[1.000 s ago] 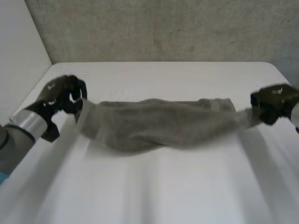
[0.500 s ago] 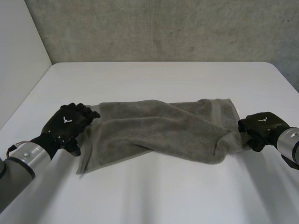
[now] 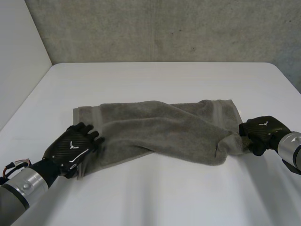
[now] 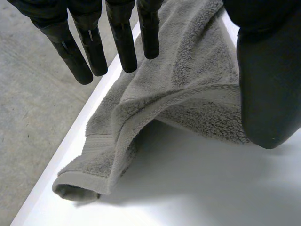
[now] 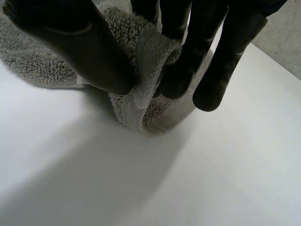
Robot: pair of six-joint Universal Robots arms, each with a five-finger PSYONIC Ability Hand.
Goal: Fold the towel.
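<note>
The right robot hand (image 3: 261, 132) pinches the right end of the towel (image 3: 164, 129) between thumb and fingers. The left robot hand (image 3: 74, 149), fingers straight, sits at its near left corner and grips nothing. The towel lies rumpled mid-worktop (image 3: 164, 197); it looks soft, limp and light, so the hemmed corners seem the best holds.

The smooth white desk (image 3: 164, 197) carries a single rumpled grey terry-cloth towel (image 3: 160, 129), which lies across its middle, partly folded over itself.
</note>
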